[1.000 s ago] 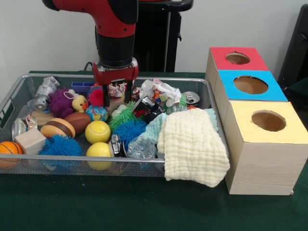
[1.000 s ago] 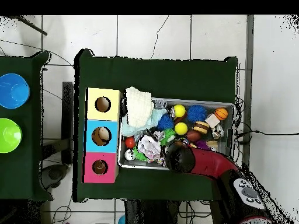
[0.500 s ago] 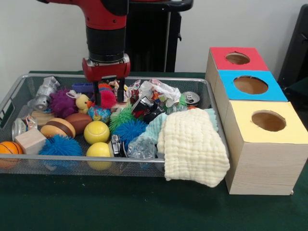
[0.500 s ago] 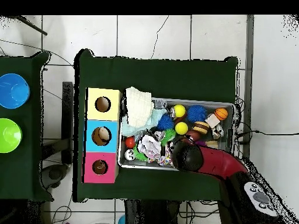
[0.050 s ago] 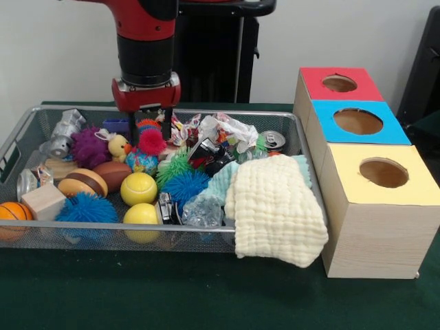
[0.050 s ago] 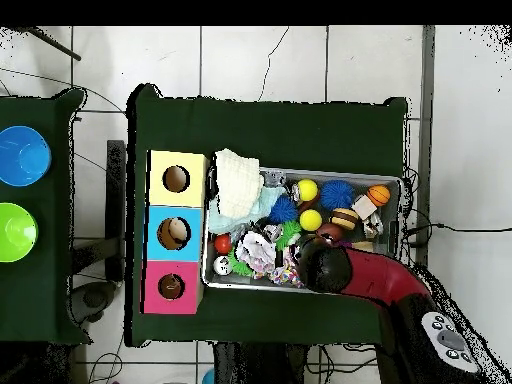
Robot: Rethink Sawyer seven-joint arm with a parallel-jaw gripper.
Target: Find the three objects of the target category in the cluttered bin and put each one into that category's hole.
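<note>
My gripper (image 5: pixel 149 132) hangs open over the back left of the wire bin (image 5: pixel 206 237). Its two dark fingers (image 5: pixel 133 132) stand either side of a red fuzzy toy (image 5: pixel 152 142) with blue and orange stripes, which lies on the pile. In the overhead view the red arm (image 6: pixel 365 285) covers the gripper. Three box tops with holes stand beside the bin: red (image 5: pixel 339 83), blue (image 5: pixel 358 121) and yellow (image 5: pixel 383 172). Two yellow balls (image 5: pixel 139 188) lie at the bin's front, beside blue spiky balls (image 5: pixel 86 207).
A cream cloth (image 5: pixel 275 213) hangs over the bin's front right corner. Also in the bin are a purple plush (image 5: pixel 88 146), a yellow duck (image 5: pixel 114 146), a small basketball (image 5: pixel 12 212), a wood block (image 5: pixel 43 201), cans (image 5: pixel 273 140) and crumpled wrappers (image 5: pixel 227 129).
The gripper has risen a little and moved left along the back of the bin, from beside the red fuzzy toy to astride it. The toy has shifted a little to the right; most other objects have stayed put.
</note>
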